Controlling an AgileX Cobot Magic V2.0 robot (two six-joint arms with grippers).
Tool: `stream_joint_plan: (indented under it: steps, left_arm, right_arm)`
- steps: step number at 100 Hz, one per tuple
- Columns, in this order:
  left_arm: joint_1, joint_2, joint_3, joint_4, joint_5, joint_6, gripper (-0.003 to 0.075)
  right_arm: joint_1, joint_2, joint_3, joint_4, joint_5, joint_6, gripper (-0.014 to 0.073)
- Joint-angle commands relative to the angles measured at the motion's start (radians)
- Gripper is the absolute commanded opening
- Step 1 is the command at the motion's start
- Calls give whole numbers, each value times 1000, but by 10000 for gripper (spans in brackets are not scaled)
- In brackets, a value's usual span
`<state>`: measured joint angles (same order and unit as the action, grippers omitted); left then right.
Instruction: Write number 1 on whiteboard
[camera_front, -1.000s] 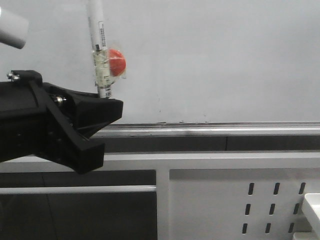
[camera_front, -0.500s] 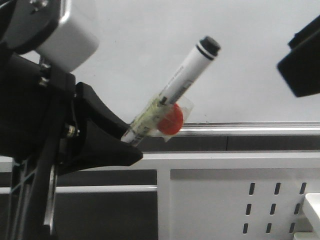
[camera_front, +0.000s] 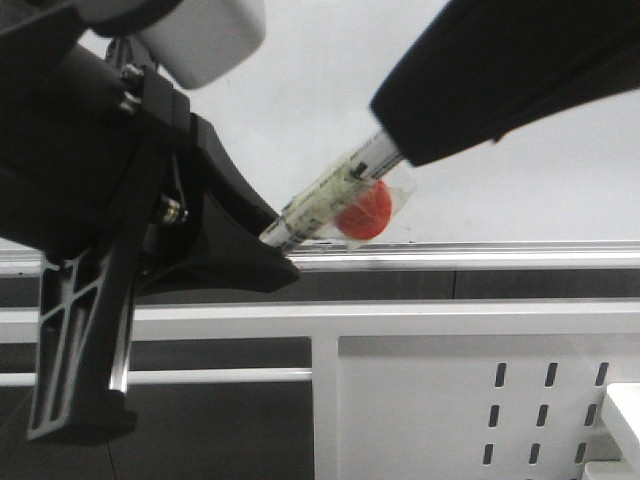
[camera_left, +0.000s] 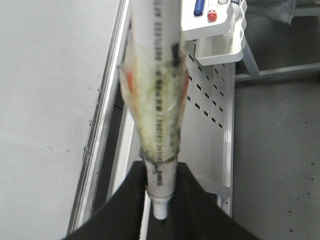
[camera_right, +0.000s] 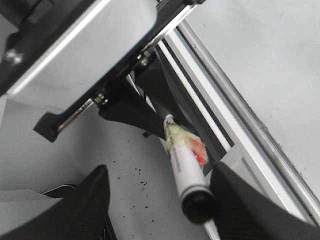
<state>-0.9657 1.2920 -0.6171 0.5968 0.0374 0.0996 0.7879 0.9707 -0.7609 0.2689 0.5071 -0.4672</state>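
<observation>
A white marker (camera_front: 330, 200) with a black cap and a red blob taped to it slants up to the right in front of the whiteboard (camera_front: 520, 190). My left gripper (camera_front: 272, 248) is shut on its lower end; in the left wrist view the fingers (camera_left: 125, 200) pinch the barrel (camera_left: 156, 85). My right gripper (camera_front: 405, 145) covers the cap end from the upper right. In the right wrist view the cap (camera_right: 197, 207) sits between the open fingers (camera_right: 95, 200), close to one, with my right gripper (camera_right: 167, 202) not closed on it. No number 1 shows on the whiteboard.
A silver ledge (camera_front: 480, 255) runs along the board's bottom edge. Below it is a white slotted metal panel (camera_front: 480, 400). A white tray (camera_left: 220, 45) holding other markers stands off to the right. Small dark specks (camera_right: 142, 182) dot the grey surface.
My right gripper has come in from the upper right and now surrounds the marker's cap end. My left gripper has shifted slightly, and the marker lies a little flatter.
</observation>
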Motion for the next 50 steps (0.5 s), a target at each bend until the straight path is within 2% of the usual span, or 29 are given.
stream_joint_plan:
  steps: [1, 34, 41, 50]
  left_arm:
    - [-7, -28, -34, 0, -53, -3, -20]
    - [-7, -30, -34, 0, -73, -3, -20]
    - [-7, -30, -34, 0, -91, -3, -20]
    - [-7, -30, -34, 0, -108, -3, -20]
  right_arm:
    - [1, 14, -35, 9, -87, -14, 391]
    - [1, 57, -35, 9, -117, -14, 382]
    - [1, 61, -35, 9, -115, -14, 323]
    - [1, 63, -35, 9, -113, -14, 158]
